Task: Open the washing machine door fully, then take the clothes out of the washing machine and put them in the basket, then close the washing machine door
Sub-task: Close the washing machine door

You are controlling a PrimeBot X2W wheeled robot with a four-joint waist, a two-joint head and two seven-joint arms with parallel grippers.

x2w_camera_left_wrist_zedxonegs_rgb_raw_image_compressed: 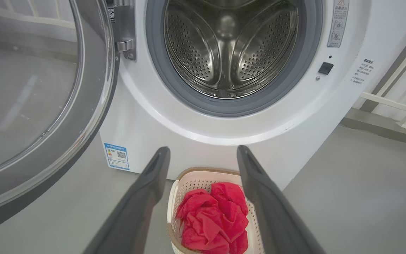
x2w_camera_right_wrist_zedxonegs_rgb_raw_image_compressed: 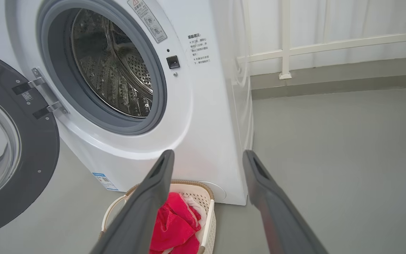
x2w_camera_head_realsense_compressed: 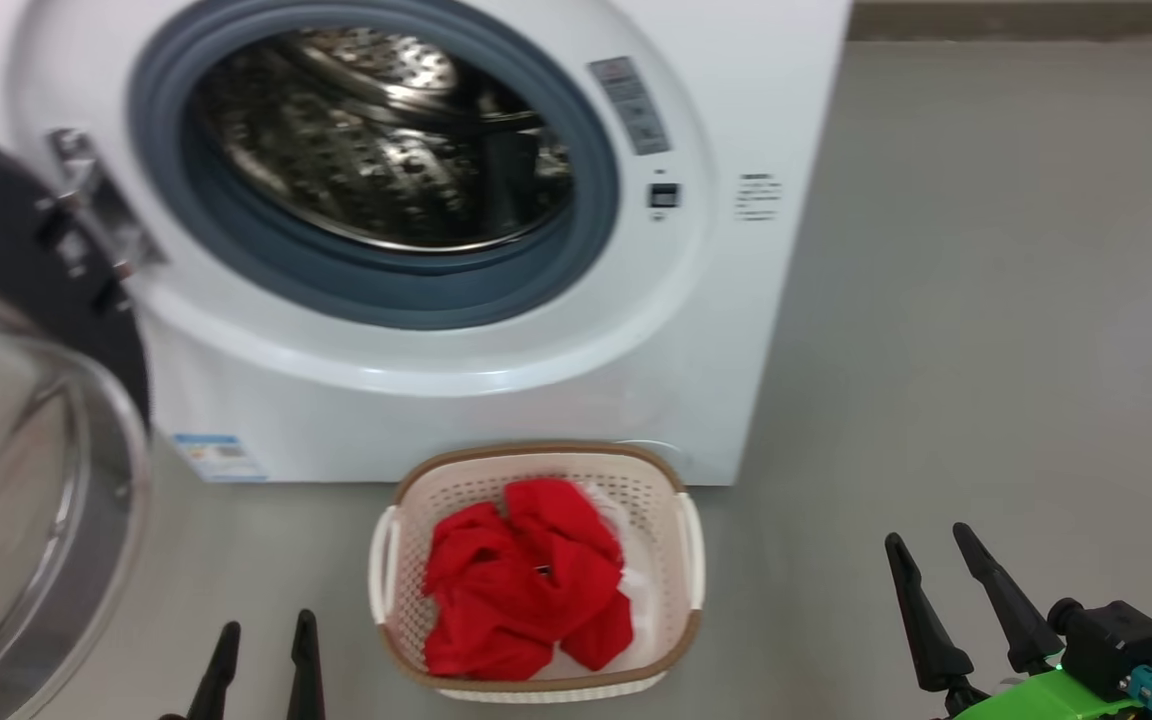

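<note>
One washing machine (x2w_camera_head_realsense_compressed: 456, 400) stands on the grey floor (x2w_camera_head_realsense_compressed: 986, 300), with one washing machine door (x2w_camera_head_realsense_compressed: 36, 450) swung wide open on its hinge to the robot's left, glass bowl facing outward. One basket (x2w_camera_head_realsense_compressed: 536, 460) sits on the floor just in front of the machine's base, and in it lies one heap of red clothes (x2w_camera_head_realsense_compressed: 526, 590); how many garments make it up cannot be told. Two grippers show: the left gripper (x2w_camera_head_realsense_compressed: 268, 620) low beside the basket's left handle, and the right gripper (x2w_camera_head_realsense_compressed: 928, 534) well off to the basket's right. Both pairs of jaws stand released, grasping nothing. The head view takes in both grippers together with the basket's whole rim. The left wrist view looks straight into the perforated steel drum (x2w_camera_left_wrist_zedxonegs_rgb_raw_image_compressed: 226, 46) and reads a blue label (x2w_camera_left_wrist_zedxonegs_rgb_raw_image_compressed: 117, 156) at the machine's lower corner. The right wrist view sees the machine from an angle, with its side panel and a white railing (x2w_camera_right_wrist_zedxonegs_rgb_raw_image_compressed: 330, 46) beyond.
</note>
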